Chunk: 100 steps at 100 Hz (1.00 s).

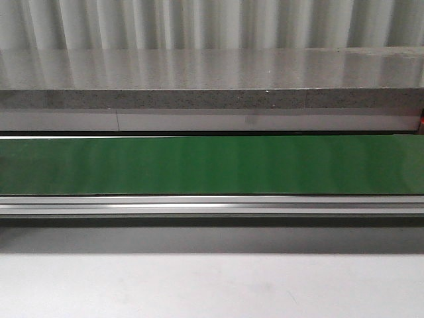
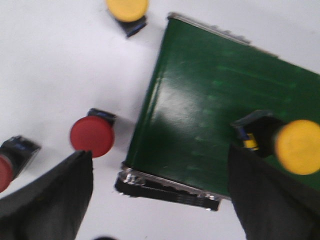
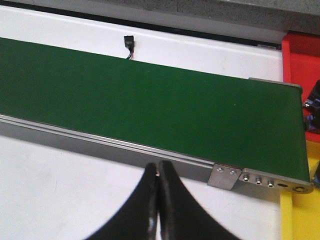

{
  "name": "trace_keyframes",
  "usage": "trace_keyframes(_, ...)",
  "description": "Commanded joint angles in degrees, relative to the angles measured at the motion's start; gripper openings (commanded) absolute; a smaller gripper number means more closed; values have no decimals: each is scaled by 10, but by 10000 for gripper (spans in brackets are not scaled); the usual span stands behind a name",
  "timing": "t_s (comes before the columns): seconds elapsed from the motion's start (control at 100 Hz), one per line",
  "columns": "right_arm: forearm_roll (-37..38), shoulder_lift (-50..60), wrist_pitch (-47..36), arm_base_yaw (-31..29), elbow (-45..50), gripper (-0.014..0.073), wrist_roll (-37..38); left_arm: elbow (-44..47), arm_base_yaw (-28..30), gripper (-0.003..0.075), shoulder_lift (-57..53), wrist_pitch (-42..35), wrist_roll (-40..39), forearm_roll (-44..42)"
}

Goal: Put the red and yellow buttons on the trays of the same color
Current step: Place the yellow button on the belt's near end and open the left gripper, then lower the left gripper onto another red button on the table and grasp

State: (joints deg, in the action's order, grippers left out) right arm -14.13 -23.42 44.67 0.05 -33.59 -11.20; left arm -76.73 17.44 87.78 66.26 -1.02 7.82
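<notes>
The left pincer [image 2: 160, 200], released with its fingers spread wide, hangs above the end of the green conveyor belt [image 2: 210, 115]. A yellow button [image 2: 285, 142] stands upright on the belt beside one finger, cap facing up. A red button [image 2: 92, 135] rests on the white worktop [image 2: 55, 65] near the other finger. The right pincer [image 3: 159, 200] is clenched, holding nothing.

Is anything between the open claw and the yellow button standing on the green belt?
Nothing visible is. The left end effector is open above the green belt's end, and the yellow button stands right beside one finger, with only bare belt between.
</notes>
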Motion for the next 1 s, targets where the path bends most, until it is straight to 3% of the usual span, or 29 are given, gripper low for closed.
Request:
trace_keyframes(0.0,-2,-4,-36,1,-14,-67,-3,6,21,535,-23,0,-14,-13)
trace_keyframes(0.28,-2,-4,-36,1,-14,-67,-3,56,49,473,20,-24,-15,-15)
trace_keyframes(0.99,-2,-4,-36,1,-14,-67,-3,56,49,473,106,-88,-44,-26)
